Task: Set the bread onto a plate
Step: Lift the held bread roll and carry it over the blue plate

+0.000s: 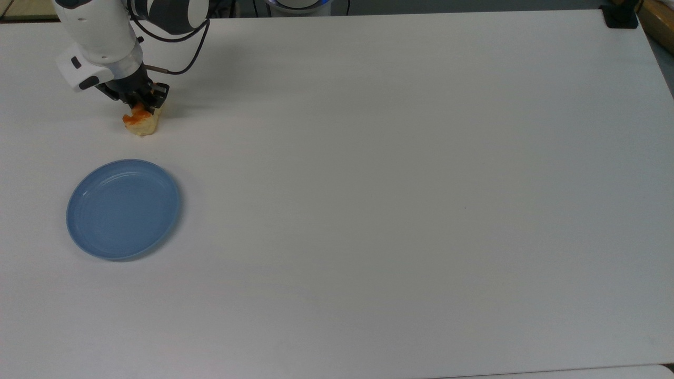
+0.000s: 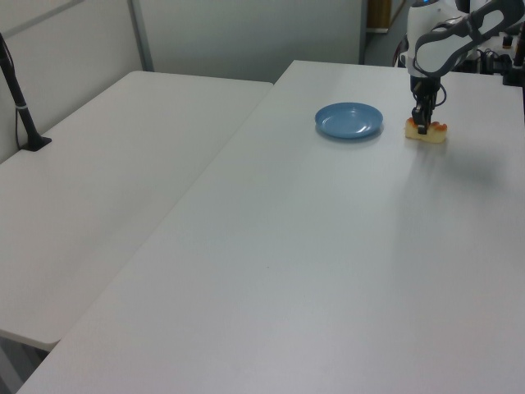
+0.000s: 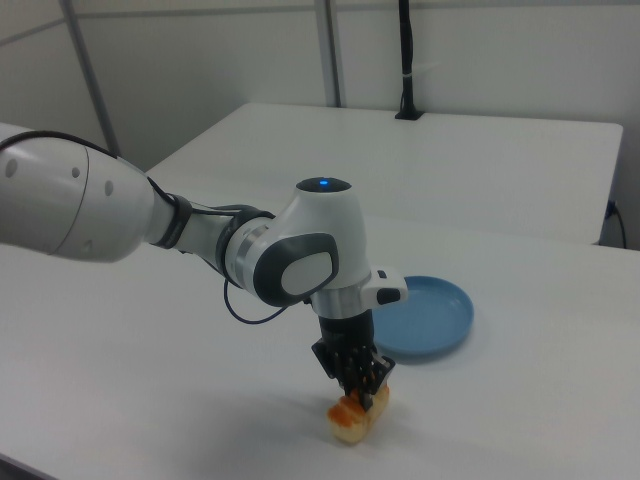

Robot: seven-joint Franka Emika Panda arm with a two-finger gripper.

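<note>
On the top view's left, near the lower part of the white table (image 1: 368,210), the plate (image 1: 123,209) lies flat and bare, nothing on it. Up from it in the same view, well apart from its rim, the bread (image 1: 141,123) sits on the table surface, and the gripper (image 1: 141,102) stands on the middle of the roll. The fingers are drawn in against the bread's sides, pinching it across its width, so I take the claw as closed on the roll rather than hovering open above it. The bread's long axis runs roughly up and down in the top view, that is, nearly in line with the way to the plate; the grip sits near the middle.

In the left view the plate (image 2: 349,121) is to the left and the bread (image 2: 426,131) just to its right, with the gripper (image 2: 422,127) coming straight down onto it. In the right view the gripper (image 3: 354,388) hangs upright over the bread (image 3: 353,420), and the plate (image 3: 425,317) lies beyond it to the right.

The coming move, as I judge it, is a lift and a short carry toward the plate along the roll's own length; held near its centre, the free ends may droop.
</note>
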